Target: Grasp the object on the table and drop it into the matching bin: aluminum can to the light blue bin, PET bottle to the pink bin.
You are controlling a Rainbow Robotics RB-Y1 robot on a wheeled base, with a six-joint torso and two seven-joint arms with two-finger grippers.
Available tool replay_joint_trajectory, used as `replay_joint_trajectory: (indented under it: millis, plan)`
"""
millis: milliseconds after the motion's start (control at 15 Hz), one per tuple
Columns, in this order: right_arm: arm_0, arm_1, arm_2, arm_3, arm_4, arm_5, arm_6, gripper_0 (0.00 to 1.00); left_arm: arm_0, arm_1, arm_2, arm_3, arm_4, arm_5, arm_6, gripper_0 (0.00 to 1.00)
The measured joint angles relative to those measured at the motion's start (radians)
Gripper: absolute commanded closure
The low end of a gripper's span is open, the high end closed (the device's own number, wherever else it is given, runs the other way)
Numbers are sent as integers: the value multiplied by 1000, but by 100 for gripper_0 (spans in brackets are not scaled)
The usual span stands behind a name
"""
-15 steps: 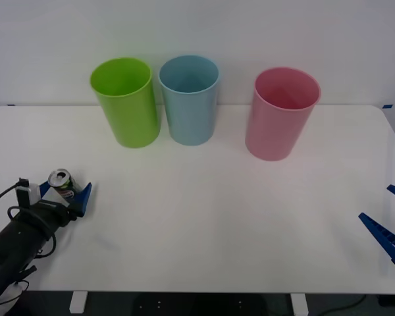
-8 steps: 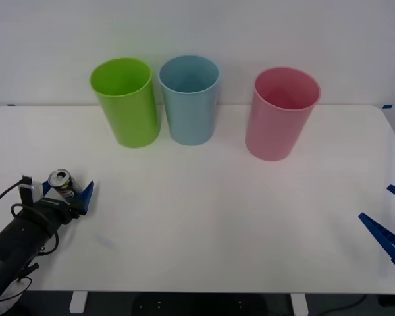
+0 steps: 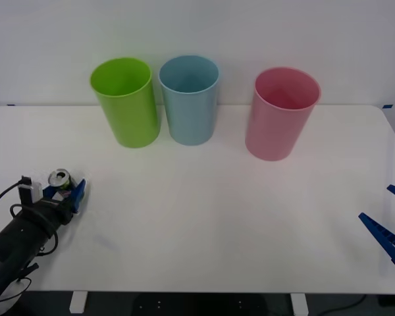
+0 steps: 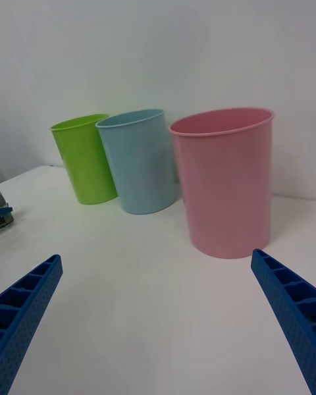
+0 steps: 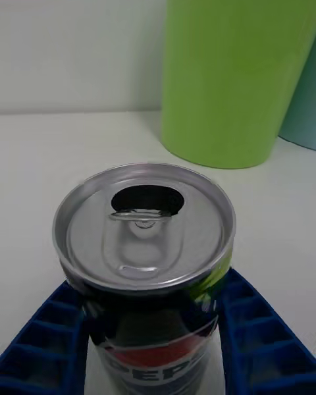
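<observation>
A wide white table (image 3: 204,197) is seen carrying three tall cup-shaped bins along its far edge: a lime green bin (image 3: 125,102) toward the robot's left, the light blue bin (image 3: 189,99) just beside it, and the pink bin (image 3: 281,112) set well apart toward the right. The right gripper (image 3: 390,227) is parked at the right near edge of the table, its blue ribbed fingers spread wide with nothing between them. The left gripper (image 3: 64,193) is positioned low at the left near corner, and its fingers (image 5: 263,336) are still closing in around the aluminum can (image 3: 60,180), which stands upright on the table, well apart from the bins. In the left wrist view the can's (image 5: 146,237) silver top is seen with its tab pushed in and the mouth open, so it is judged to be empty or nearly so, and therefore light. Its thin wall is likely to dent under hard pressure, and its smooth printed surface may slip against the ribs. A moderate squeeze on the mid-body, not yet applied here, is judged the soundest hold.
</observation>
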Motion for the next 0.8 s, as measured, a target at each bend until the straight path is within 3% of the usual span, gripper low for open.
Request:
replay_joint_trajectory:
  millis: [800]
  plan:
    - [0, 0, 0, 0, 0, 0, 0, 0, 31, 18, -3, -31, 34, -77, 19, 100]
